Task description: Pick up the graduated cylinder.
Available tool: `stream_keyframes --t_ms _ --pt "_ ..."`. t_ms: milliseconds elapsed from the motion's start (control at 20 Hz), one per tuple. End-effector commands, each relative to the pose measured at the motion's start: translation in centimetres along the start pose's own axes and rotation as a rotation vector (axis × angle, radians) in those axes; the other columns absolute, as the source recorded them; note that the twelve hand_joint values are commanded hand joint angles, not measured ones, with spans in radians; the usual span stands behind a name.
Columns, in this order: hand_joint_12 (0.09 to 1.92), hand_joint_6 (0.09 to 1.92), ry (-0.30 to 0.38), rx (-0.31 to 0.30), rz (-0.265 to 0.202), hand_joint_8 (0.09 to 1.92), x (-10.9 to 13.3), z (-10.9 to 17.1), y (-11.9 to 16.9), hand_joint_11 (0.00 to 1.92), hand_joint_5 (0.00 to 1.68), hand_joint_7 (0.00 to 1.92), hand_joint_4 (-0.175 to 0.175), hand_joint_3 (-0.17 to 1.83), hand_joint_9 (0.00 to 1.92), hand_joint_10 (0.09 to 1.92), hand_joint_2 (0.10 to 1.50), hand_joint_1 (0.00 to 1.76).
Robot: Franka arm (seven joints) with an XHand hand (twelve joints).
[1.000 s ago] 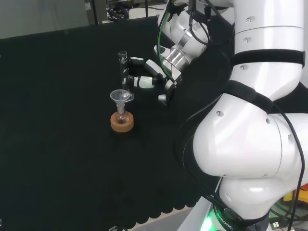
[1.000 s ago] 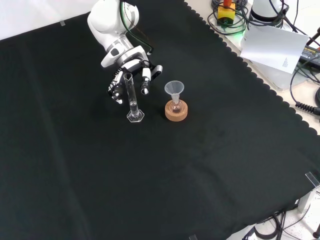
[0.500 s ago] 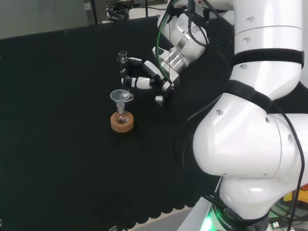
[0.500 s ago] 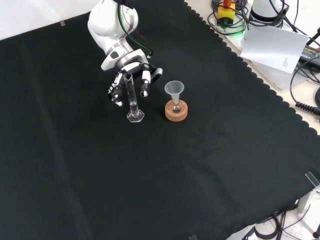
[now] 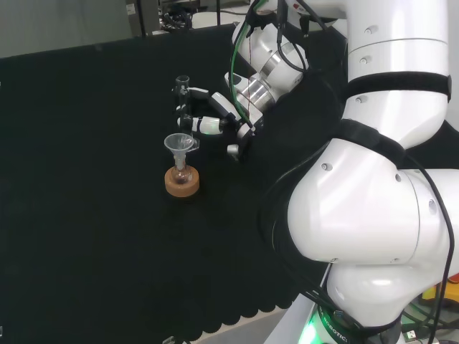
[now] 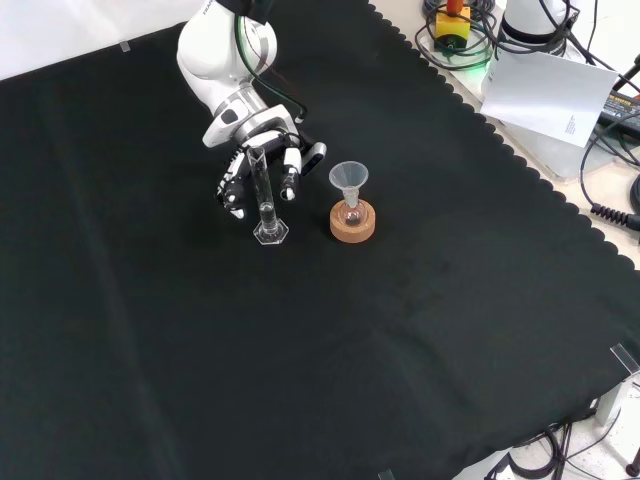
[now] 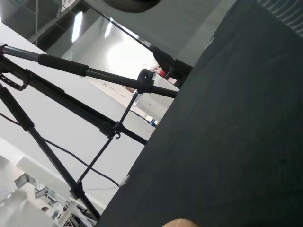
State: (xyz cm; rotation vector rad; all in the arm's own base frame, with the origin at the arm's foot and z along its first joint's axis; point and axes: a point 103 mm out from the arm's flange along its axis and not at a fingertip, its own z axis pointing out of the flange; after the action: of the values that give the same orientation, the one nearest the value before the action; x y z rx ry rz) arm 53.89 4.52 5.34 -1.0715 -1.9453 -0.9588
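Hand [image 6: 262, 150] sits at the graduated cylinder [image 6: 266, 200], fingers spread either side of the tube, not seen clamped on it. Cylinder stands upright on the black cloth [image 6: 400, 340], just left of the funnel [image 6: 348, 180] and cork stand [image 6: 353, 224] in the front view. Judged light, rigid, slippery, breakable glass; grasp mid-tube, well above the base.

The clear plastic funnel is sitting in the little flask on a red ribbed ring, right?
Not quite: the clear plastic funnel does sit in the little flask, but the stand is a brown cork ring, not a red ribbed one. The front view shows it.
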Motion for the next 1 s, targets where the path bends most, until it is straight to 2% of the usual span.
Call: stream_keyframes --t_ms 50,400,1000 --pt "1.22 0.09 -0.002 -0.012 0.008 0.58 -0.01 0.01 -0.01 0.49 0.51 0.46 -0.017 -0.17 0.73 0.48 1.02 1.00" --pt "1.18 0.09 0.014 -0.040 -0.001 0.57 0.08 0.09 0.10 0.57 0.58 0.51 -0.010 -0.17 0.81 0.45 1.06 1.01" --pt "1.12 0.13 0.025 -0.049 -0.011 0.56 0.38 0.19 -0.04 0.67 0.69 0.58 0.017 -0.17 0.89 0.38 1.06 1.03"
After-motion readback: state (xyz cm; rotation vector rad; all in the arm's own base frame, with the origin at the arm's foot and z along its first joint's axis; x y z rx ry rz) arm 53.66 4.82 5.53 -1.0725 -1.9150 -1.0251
